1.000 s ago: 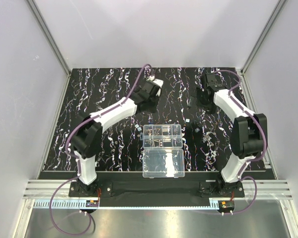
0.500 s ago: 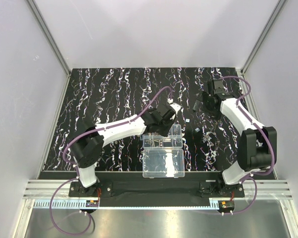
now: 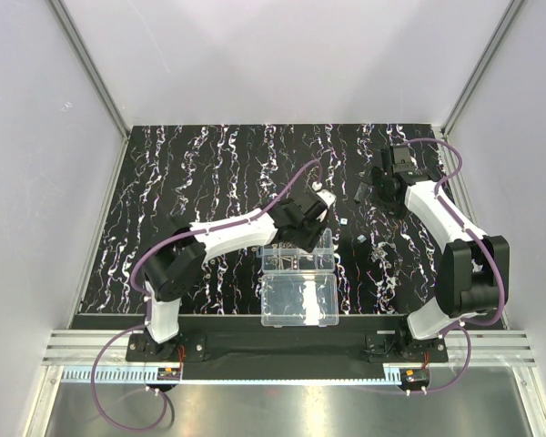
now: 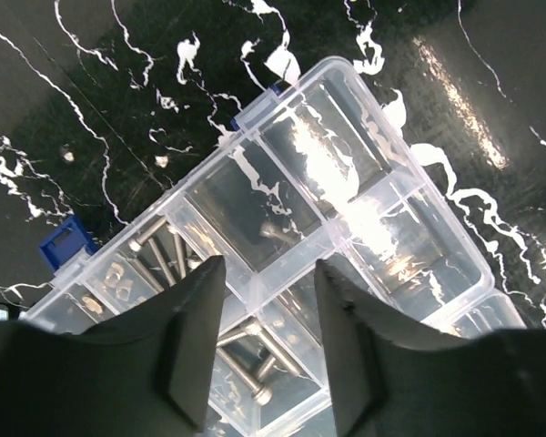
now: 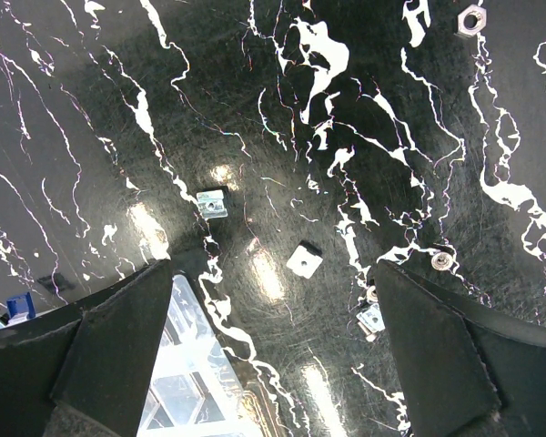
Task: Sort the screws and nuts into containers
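Over the divided half of the clear organizer box, at the lower middle of the overhead view, the left gripper now hangs. A second ago it was over the upper middle of the mat, just beyond the box. Its jaws were pinched close then and have since come partly apart. Its own camera shows nothing between the fingers, only the cells below, with long screws lying in one at the lower left of that frame and more under the gap. My guess is that it carried a piece across and has just let it drop, though I cannot pick out the piece or say which cell took it. The plain lid lies flat just below the cells in the overhead view. The right gripper has barely shifted from the upper right of the mat and stands spread wide, holding nothing. Its wrist view shows loose pieces on the mat: a square nut almost centred between the fingers, another nut up and to the left, and a hex nut in the top right corner. One delivery looks done, the right side looks placed for the next pick, and plenty remains to sort.
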